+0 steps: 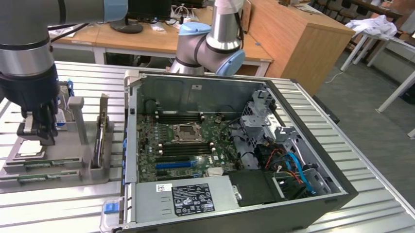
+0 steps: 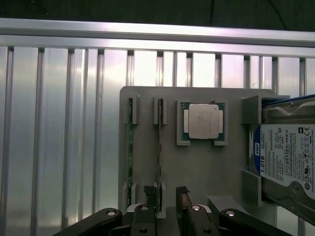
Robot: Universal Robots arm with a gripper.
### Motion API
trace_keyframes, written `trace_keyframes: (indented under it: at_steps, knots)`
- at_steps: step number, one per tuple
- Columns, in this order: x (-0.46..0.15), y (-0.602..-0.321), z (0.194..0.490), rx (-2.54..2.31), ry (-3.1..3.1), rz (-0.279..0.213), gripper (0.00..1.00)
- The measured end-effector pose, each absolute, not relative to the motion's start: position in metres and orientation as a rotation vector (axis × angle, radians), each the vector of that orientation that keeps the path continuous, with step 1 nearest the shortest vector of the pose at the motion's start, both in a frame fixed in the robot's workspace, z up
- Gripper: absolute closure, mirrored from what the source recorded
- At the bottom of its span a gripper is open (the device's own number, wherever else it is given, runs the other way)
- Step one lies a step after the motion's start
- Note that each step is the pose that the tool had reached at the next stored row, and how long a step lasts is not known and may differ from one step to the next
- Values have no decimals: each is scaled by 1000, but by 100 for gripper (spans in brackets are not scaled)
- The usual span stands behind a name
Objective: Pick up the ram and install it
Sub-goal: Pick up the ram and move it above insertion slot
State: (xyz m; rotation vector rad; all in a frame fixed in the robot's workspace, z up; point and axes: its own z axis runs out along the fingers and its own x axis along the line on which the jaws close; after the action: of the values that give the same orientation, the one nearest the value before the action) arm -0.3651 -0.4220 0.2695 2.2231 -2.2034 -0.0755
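Observation:
Two ram sticks stand on edge in slots of the grey holder [image 2: 206,167]: one ram [image 2: 160,147] and a second ram [image 2: 130,147] beside it. In the exterior view they show as green strips [image 1: 45,165] at the holder's near end. My gripper [image 2: 166,192] hangs open above the holder, and its fingertips [image 2: 150,191] straddle the end of the nearer ram without touching it. In the exterior view the gripper [image 1: 38,138] is low over the holder [image 1: 71,167], at that view's left. The open computer case [image 1: 131,145] shows the motherboard [image 1: 188,141] with black memory slots [image 1: 181,118].
A square silver processor chip [image 2: 203,121] lies in the holder next to the ram. A blue-labelled hard drive [image 2: 285,157] stands in the holder beyond it. The ribbed metal table [image 1: 58,204] carries both holder and case. A second arm's base [image 1: 211,46] stands behind the case.

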Motion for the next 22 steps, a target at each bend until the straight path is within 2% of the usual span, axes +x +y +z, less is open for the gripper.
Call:
trace_keyframes:
  at_steps: [22]
  knots:
    - [-365,-422,259,2223,-2203,-75,70]
